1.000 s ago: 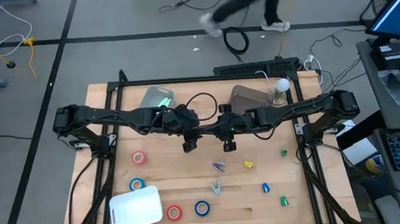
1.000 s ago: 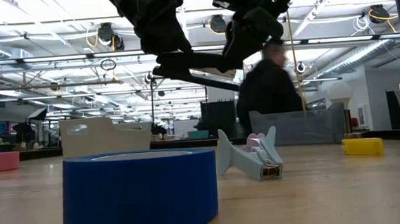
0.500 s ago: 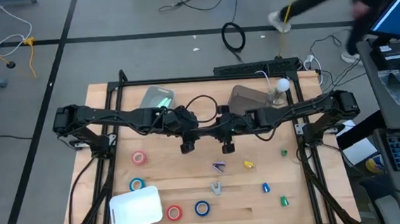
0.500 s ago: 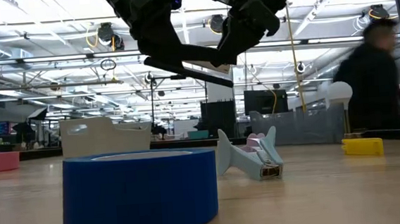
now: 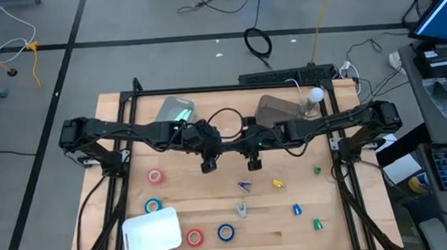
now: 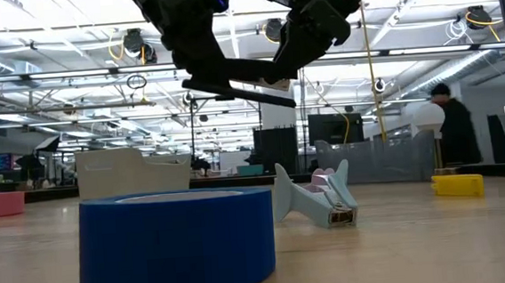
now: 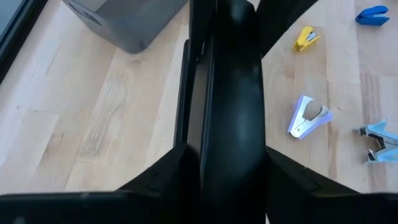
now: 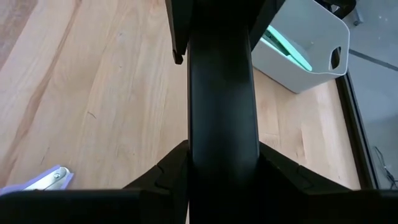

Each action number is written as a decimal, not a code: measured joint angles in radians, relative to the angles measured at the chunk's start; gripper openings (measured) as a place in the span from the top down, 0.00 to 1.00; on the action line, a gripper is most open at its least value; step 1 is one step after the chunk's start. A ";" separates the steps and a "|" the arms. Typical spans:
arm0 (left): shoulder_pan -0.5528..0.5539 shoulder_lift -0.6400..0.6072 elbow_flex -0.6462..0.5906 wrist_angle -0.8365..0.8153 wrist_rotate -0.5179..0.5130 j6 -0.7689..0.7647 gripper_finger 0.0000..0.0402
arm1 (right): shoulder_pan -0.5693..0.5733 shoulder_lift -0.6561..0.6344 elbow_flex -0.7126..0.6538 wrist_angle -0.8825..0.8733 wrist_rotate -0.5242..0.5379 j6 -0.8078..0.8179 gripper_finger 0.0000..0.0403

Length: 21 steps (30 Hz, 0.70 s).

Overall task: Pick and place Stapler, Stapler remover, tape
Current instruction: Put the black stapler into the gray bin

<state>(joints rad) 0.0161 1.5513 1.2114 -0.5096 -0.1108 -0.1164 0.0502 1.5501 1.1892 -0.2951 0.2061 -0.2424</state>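
Well, a black stapler is being passed from right to left: the left tool [image 5: 207, 166] and right tool [image 5: 254, 165] hang mid-tabletop [image 5: 205, 201], open or closed I can't tell. The tape [image 5: 155, 176] lies apart toward the left. Next, I'd guess, the left tool must close on it and the right one let go.

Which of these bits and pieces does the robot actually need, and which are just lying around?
For the job: red tape roll, blue tape roll, black stapler, yellow stapler, purple staple remover.
Just lying about: white board, white bulb, floor cable coil.
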 joint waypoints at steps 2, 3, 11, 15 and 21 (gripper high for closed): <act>-0.001 0.000 0.000 0.000 0.002 -0.003 0.61 | 0.001 0.000 0.000 0.000 -0.001 0.008 0.68; -0.001 0.000 0.000 0.000 0.003 -0.005 0.61 | 0.001 0.000 0.000 -0.001 -0.001 0.013 0.67; -0.001 0.000 0.000 0.001 -0.001 -0.014 0.61 | 0.002 0.000 0.000 -0.001 0.000 0.018 0.65; 0.001 0.000 0.000 -0.018 -0.012 -0.034 0.61 | 0.002 0.000 0.000 0.003 0.009 0.020 0.60; 0.002 0.000 0.000 -0.087 -0.027 -0.063 0.63 | 0.002 0.000 0.001 0.003 0.010 0.021 0.53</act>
<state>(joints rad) 0.0177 1.5517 1.2114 -0.5969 -0.1377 -0.1797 0.0521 1.5497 1.1900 -0.2916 0.2162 -0.2213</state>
